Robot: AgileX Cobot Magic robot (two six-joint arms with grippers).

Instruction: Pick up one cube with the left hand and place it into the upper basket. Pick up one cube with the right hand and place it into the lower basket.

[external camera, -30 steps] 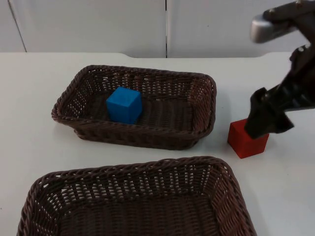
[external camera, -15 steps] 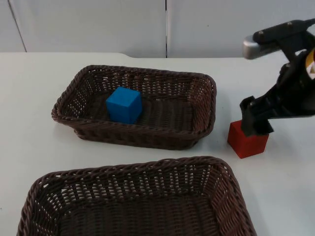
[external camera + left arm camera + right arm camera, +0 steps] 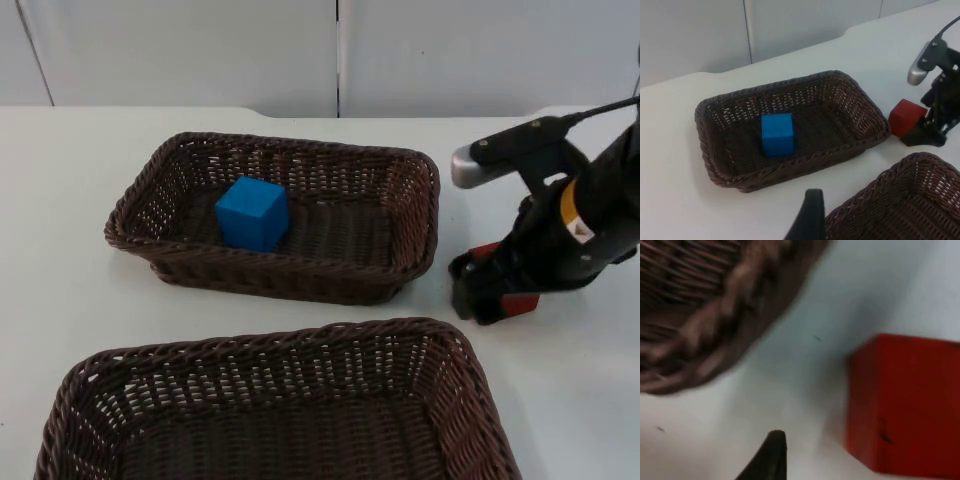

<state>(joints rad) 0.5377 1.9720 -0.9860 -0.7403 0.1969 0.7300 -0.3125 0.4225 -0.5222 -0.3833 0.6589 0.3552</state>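
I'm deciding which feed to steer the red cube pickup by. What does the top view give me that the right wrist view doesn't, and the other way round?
Top view: the blue cube lying inside the upper basket, the lower basket nearer the camera, and the right gripper down over the red cube, hiding most of it.

Right wrist view: a full red face of the cube, standing on the white table beside one black fingertip.

Both: the red cube, and basket weave close to it.

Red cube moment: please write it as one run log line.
right gripper lowered at red cube on table | blue cube in upper basket | lower basket without cube
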